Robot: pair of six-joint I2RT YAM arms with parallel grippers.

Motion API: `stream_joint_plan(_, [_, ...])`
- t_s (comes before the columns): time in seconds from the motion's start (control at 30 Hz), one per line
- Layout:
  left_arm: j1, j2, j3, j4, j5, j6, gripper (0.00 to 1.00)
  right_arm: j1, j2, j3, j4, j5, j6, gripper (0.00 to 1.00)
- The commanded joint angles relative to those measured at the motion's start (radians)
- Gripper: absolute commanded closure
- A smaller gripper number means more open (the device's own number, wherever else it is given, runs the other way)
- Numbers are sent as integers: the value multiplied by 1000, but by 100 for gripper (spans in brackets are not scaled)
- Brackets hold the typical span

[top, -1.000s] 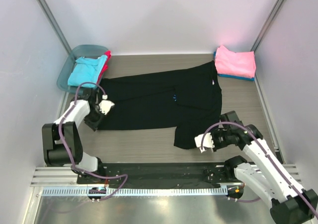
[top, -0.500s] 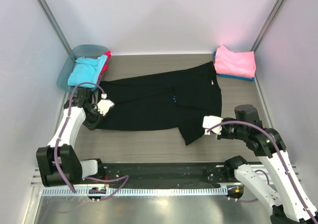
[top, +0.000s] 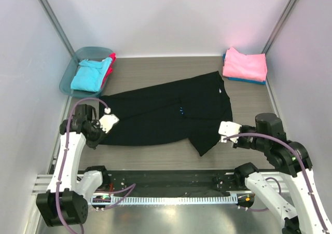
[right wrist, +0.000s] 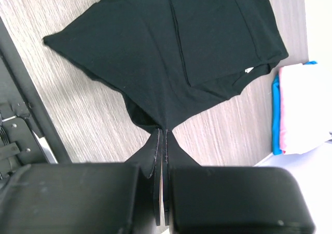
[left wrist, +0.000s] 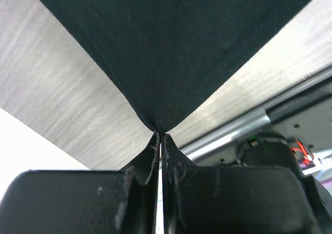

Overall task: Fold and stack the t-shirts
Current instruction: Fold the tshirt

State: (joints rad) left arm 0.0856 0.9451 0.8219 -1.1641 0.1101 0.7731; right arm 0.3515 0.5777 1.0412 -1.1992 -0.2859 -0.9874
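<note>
The large black t-shirt (top: 166,112) with a small light-blue mark (top: 181,109) lies mostly on the table, its held edges lifted by both grippers. My left gripper (top: 99,126) is shut on its left edge; in the left wrist view the cloth (left wrist: 171,42) fans out from the pinch (left wrist: 160,134). My right gripper (top: 220,132) is shut on its right edge, the cloth (right wrist: 171,52) spreading from the pinch (right wrist: 165,130). A folded pink tee (top: 246,64) lies on a blue one (top: 244,80) at the back right. A turquoise tee (top: 91,73) and a red one (top: 108,68) sit in the tub.
The translucent teal tub (top: 70,68) stands at the back left corner. Grey walls close in the table on three sides. A black rail (top: 166,182) with the arm bases runs along the near edge.
Both arms have lifted, pulling the held edges of the black t-shirt up off the table; most of it still lies on the table.
</note>
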Motion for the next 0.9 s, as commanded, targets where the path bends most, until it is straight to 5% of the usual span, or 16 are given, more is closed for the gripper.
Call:
stream_joint_plan(0.0, [6,-31,-10,-100,31,26,100,0,43,-7,65,1,59,99])
stream_joint_plan(0.33, [6,148,85,-94,54,-11,100,0,345,-64,468,43,104,99])
stream_joint_plan(0.87, [8,537,250,14,-3,-34,100,-63,901,207,825,152,274,99])
